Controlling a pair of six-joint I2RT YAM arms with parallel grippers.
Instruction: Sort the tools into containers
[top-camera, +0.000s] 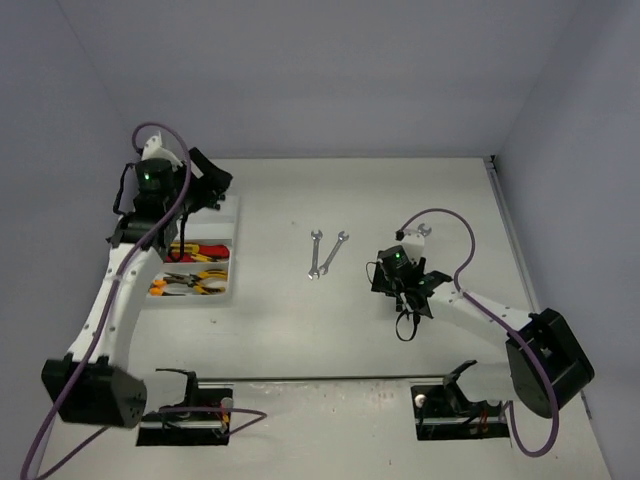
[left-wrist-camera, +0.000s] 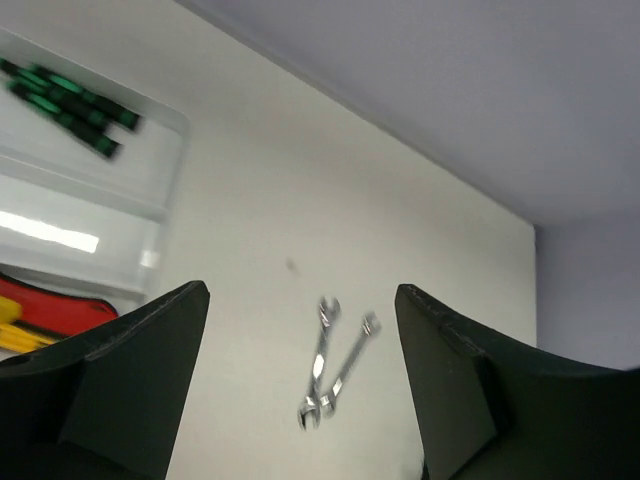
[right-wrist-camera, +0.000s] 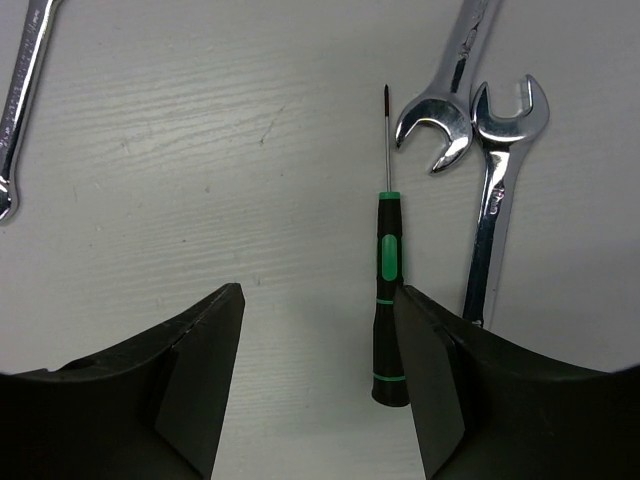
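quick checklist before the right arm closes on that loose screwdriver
1. Screwdriver between the right fingers: ok, but off centre, close to one finger.
2. Right fingers open and empty: ok.
3. Wrenches clear of the grasp: cannot tell; two lie right beside the screwdriver and one runs behind a finger.
4. Left fingers open and empty: ok.
5. Tray free for the drop: not ok; the left fingers hang over its far end.
6. Room beside the tray's screwdrivers: ok.
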